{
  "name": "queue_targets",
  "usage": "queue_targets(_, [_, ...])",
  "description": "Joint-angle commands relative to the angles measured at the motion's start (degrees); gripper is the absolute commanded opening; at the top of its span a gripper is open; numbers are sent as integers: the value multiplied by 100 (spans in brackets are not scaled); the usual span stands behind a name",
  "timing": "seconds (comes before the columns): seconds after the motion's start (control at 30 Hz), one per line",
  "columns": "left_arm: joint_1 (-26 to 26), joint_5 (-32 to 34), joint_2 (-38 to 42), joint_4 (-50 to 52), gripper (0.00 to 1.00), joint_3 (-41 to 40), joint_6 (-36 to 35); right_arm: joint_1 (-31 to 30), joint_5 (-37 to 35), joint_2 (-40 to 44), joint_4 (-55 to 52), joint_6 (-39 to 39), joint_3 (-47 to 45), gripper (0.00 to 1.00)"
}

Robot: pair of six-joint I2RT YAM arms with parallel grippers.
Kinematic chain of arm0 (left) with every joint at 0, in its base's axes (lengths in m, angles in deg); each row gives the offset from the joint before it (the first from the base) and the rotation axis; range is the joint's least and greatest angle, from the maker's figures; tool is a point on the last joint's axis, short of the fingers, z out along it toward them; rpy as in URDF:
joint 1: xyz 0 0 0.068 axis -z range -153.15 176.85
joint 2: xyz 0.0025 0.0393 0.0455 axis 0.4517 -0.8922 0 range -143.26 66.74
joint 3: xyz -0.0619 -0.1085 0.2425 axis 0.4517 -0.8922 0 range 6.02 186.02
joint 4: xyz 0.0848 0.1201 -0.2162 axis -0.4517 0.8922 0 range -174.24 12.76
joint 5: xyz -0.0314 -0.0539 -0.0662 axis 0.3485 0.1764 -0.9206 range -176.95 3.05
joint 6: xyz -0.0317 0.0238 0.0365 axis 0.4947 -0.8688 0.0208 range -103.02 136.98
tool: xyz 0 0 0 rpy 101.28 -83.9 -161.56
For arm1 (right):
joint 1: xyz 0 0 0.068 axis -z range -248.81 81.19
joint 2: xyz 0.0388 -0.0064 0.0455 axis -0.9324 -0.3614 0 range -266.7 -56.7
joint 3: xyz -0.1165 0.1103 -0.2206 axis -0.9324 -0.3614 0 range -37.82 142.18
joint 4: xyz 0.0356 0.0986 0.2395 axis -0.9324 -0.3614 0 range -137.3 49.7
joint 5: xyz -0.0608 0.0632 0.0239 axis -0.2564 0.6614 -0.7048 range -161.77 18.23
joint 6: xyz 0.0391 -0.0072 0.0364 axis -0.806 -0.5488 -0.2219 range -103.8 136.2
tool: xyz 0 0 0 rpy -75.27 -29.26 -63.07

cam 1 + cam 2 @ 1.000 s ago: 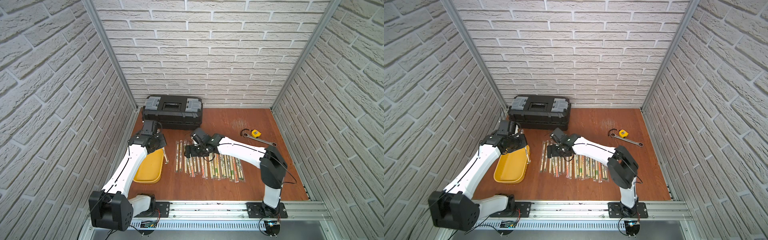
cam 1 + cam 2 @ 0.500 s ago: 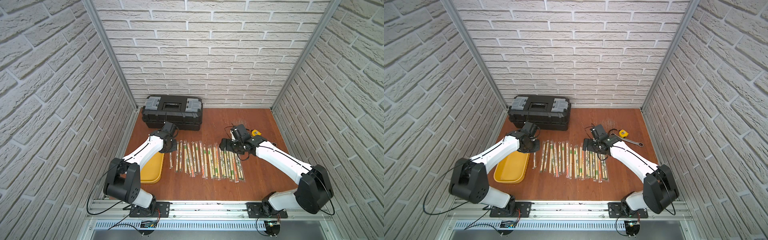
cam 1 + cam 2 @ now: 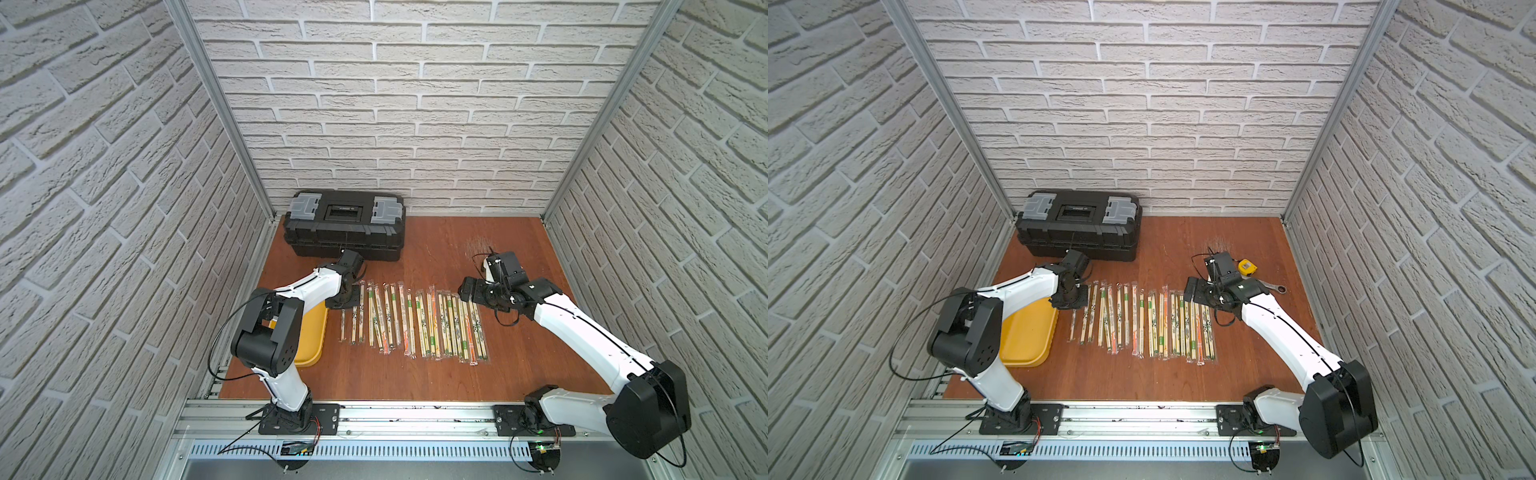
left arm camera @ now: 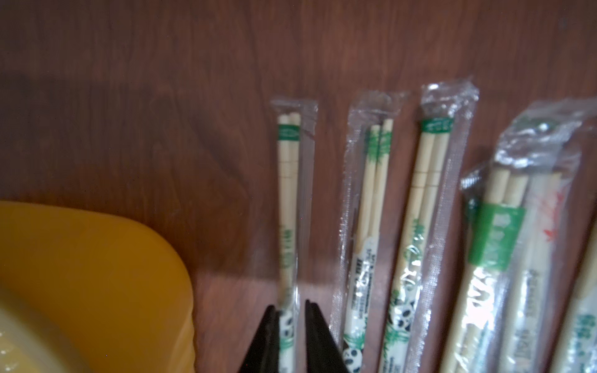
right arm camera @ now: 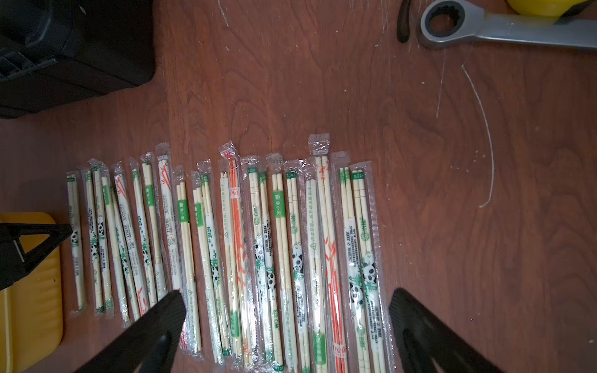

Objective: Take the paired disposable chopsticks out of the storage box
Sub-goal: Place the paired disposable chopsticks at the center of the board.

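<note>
Nearest on the left, the storage box showed no sticks where the arm left it uncovered. The paired disposable chopsticks lay in a row on the table just to its right, so I judged the step in hand to be setting down the leftmost pair. At that pair's far end the left gripper sat low, jaws slightly apart astride the sleeve, while the right gripper hung over the row, jaws spread wide and empty; next, I reckoned, the left needed to widen and lift straight up, short of the black toolbox.
</note>
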Motion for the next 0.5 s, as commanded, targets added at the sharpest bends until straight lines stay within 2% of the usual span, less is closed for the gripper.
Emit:
queue_targets(0.0, [72, 53, 72, -33, 39, 142, -70, 106, -153, 274, -14, 110, -17, 100])
queue_targets(0.17, [128, 2, 698, 162, 66, 264, -45, 219, -330, 478, -108, 156, 67, 100])
queue_targets(0.27, [152, 106, 1399, 235, 78, 330, 0, 246, -570, 625, -74, 204, 113, 100])
queue_targets(0.33, [147, 388, 1882, 205, 83, 328, -67, 264, -821, 711, 20, 233, 125, 100])
queue_targets(0.47, [11, 1379, 2859, -247, 98, 9, -507, 333, -1628, 803, 376, 346, 36, 100])
